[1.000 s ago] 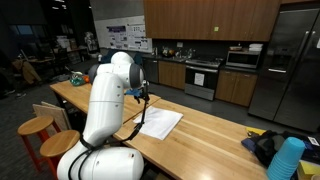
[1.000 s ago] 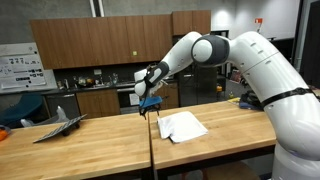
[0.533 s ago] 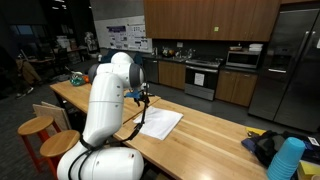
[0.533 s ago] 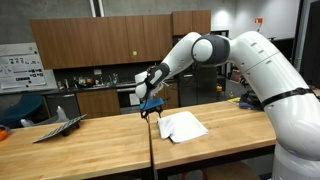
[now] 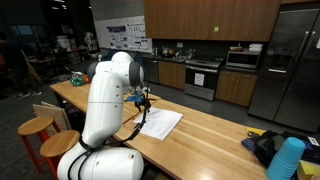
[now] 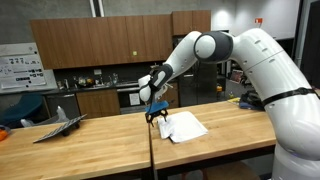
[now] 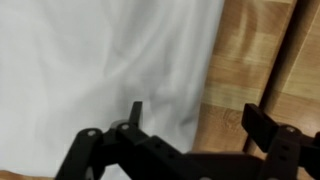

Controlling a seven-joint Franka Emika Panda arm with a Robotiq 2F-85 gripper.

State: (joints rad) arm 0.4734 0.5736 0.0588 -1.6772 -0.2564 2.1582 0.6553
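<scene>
A white cloth (image 6: 183, 126) lies flat on the wooden table (image 6: 90, 150); it also shows in an exterior view (image 5: 160, 123). My gripper (image 6: 156, 115) hangs low over the cloth's edge next to the seam between the two tabletops. In the wrist view the gripper (image 7: 196, 114) is open and empty, its two black fingers straddling the cloth's edge (image 7: 100, 60), one over cloth, one over bare wood (image 7: 250, 60).
A grey folded object (image 6: 60, 122) lies on the table away from the cloth. A blue cylinder (image 5: 288, 158) and dark items (image 5: 262, 146) sit at one table end. Wooden stools (image 5: 36, 128) stand beside the table. Kitchen cabinets and an oven (image 5: 202, 75) are behind.
My gripper has moved down and slightly toward the white cloth, now close over its edge. The cloth has not moved.
</scene>
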